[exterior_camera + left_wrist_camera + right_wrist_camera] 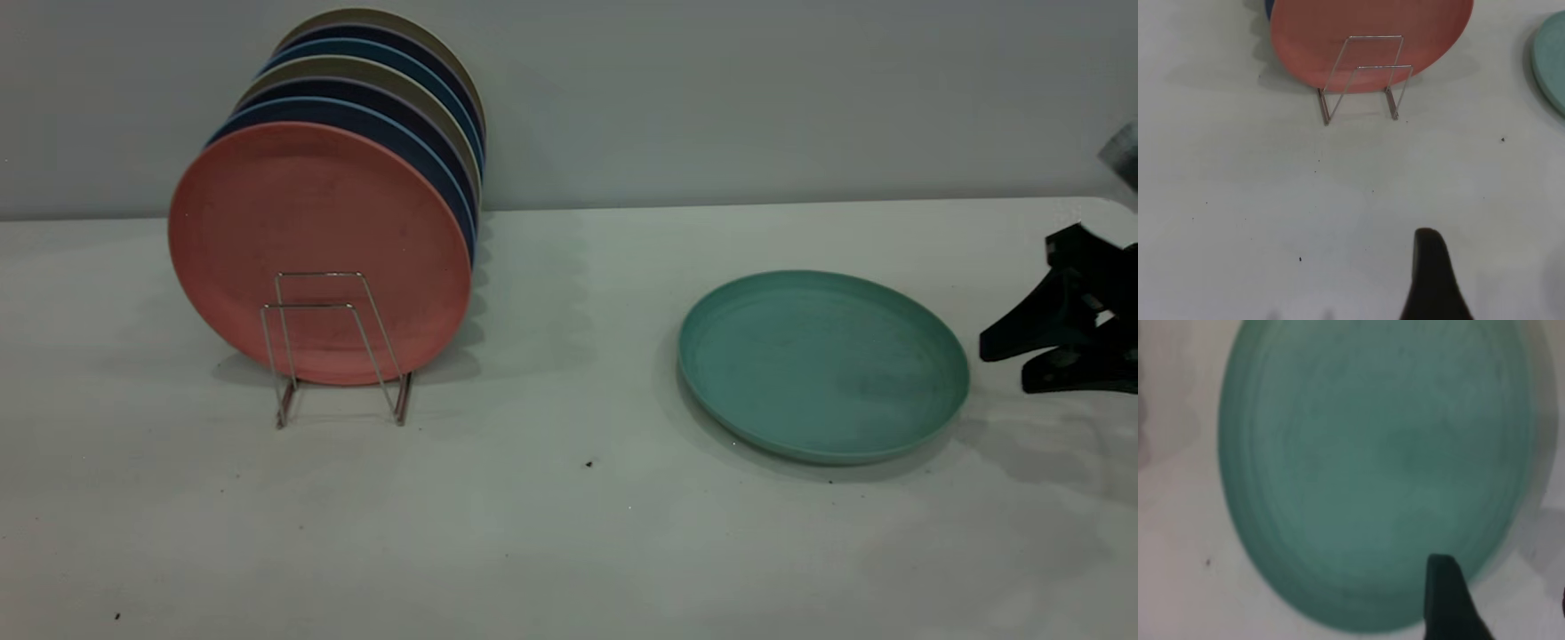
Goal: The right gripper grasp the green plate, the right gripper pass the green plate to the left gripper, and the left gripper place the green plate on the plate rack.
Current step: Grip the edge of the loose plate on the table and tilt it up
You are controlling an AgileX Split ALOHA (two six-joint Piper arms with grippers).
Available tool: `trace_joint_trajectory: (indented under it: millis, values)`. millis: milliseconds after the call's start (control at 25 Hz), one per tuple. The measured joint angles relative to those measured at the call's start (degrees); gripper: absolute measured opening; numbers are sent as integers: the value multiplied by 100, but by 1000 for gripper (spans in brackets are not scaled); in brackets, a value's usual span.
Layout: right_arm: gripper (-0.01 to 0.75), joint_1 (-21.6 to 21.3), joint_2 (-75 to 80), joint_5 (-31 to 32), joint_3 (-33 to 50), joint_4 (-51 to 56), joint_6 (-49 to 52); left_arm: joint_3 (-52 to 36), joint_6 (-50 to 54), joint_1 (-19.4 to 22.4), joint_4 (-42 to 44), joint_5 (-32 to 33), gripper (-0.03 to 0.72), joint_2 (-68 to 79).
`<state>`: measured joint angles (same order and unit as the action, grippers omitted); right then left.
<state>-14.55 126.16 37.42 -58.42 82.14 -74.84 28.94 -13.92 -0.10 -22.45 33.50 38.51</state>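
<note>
Fingers spread apart, my right gripper (1000, 364) hangs at the table's right edge, its two black tips pointing toward the green plate (822, 364) and stopping just beside its rim, not touching it. From my right wrist, one fingertip (1441, 577) shows over the near rim of the plate (1371, 467), which fills most of that view.

That plate lies flat and face up on the white table (551, 533), right of centre and well apart from the rack (333, 347).

At the left, the thin wire rack stands on the table with its two front loops bare. Directly behind those loops a pink plate (320, 253) stands on edge, and a row of dark blue plates (444, 169) and olive ones stands on edge behind it, reaching back toward the grey wall.

My left gripper (1435, 280) shows only from its own wrist camera, as a single dark finger high over bare table, facing the rack (1365, 77) and the pink plate (1371, 33) from some way off; whether its fingers are spread or closed I cannot tell. A sliver of the green plate (1550, 60) sits at that view's edge.
</note>
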Motion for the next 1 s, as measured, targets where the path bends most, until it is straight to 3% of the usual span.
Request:
trace_joint_trajectory:
  millis: [560,880,1000]
  values:
    - [425,36,755,58,-459,540,-37,0,-24,0,0,0,516,0]
    - [425,472,1002,-38,-785,674,3,0,-124,0,0,2,516,0]
    - [387,585,1063,-159,-867,713,102,0,-124,0,0,7,516,0]
